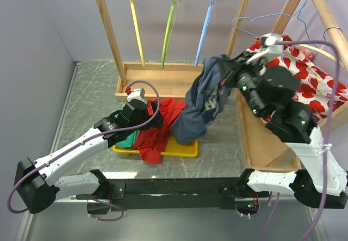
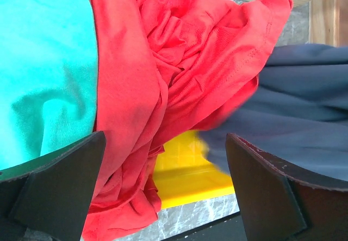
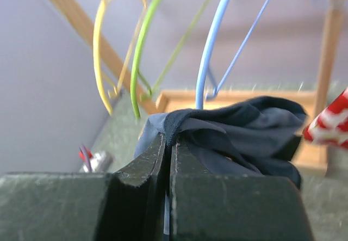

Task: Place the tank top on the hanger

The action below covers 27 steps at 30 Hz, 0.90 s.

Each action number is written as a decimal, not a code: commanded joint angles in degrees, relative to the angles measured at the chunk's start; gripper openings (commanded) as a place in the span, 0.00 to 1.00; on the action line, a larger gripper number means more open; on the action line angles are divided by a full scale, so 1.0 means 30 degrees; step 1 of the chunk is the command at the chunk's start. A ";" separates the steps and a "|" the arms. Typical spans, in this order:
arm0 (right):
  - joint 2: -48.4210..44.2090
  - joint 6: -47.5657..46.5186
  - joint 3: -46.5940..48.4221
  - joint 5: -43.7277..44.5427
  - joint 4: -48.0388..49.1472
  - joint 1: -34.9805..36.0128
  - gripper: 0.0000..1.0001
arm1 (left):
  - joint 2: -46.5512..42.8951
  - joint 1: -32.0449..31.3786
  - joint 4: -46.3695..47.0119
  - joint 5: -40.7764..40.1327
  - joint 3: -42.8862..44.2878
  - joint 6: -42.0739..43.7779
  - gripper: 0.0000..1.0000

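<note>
The dark navy tank top [image 1: 205, 97] hangs lifted from the yellow tray [image 1: 182, 149], its top edge pinched in my right gripper [image 1: 235, 69], which is shut on it; the cloth also shows in the right wrist view [image 3: 239, 137]. The light blue hanger [image 1: 206, 26] hangs on the wooden rack's rail just behind and above the tank top, also seen in the right wrist view [image 3: 212, 39]. My left gripper [image 2: 166, 181] is open and empty, low over the red garment [image 2: 179, 56] and green garment [image 2: 38, 61], with the tank top's hem [image 2: 304, 116] at its right.
A lime green hanger [image 1: 169, 26] and a yellow hanger [image 1: 136, 26] hang left of the blue one on the wooden rack [image 1: 109, 29]. A second wooden rack [image 1: 321, 12] with wire hangers and a red-flowered cloth [image 1: 310, 78] stands at the right.
</note>
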 commanded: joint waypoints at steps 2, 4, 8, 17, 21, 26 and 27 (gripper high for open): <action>0.0283 -0.1658 0.4245 0.1779 0.0790 0.0042 0.00 | -0.0214 0.0129 0.0996 0.0685 0.0476 0.0288 0.97; 0.0458 -0.2126 0.5443 0.1983 0.0937 0.0071 0.00 | 0.0078 0.0130 0.1669 0.1503 0.0388 0.0492 0.96; 0.0665 -0.2860 0.6944 0.2862 0.1433 0.0042 0.00 | 0.1044 0.0071 0.3104 0.3436 0.0651 0.1107 0.95; -0.0885 -0.4150 0.4869 0.6553 0.2257 0.0071 0.00 | 0.6167 -0.2415 0.6445 0.6222 0.3518 0.1168 0.94; -0.1795 -0.3332 0.3199 0.6790 0.1642 0.0071 0.00 | 0.9501 -0.2975 0.7003 0.6339 0.5538 0.0643 0.95; -0.2791 -0.2101 0.1616 0.6351 0.0910 0.0071 0.00 | 1.2292 -0.3530 0.8028 0.7511 0.7299 0.0376 0.95; -0.2880 -0.1983 0.1237 0.6292 0.0822 0.0042 0.00 | 1.3079 -0.3649 0.8000 0.7570 0.7969 0.0347 0.96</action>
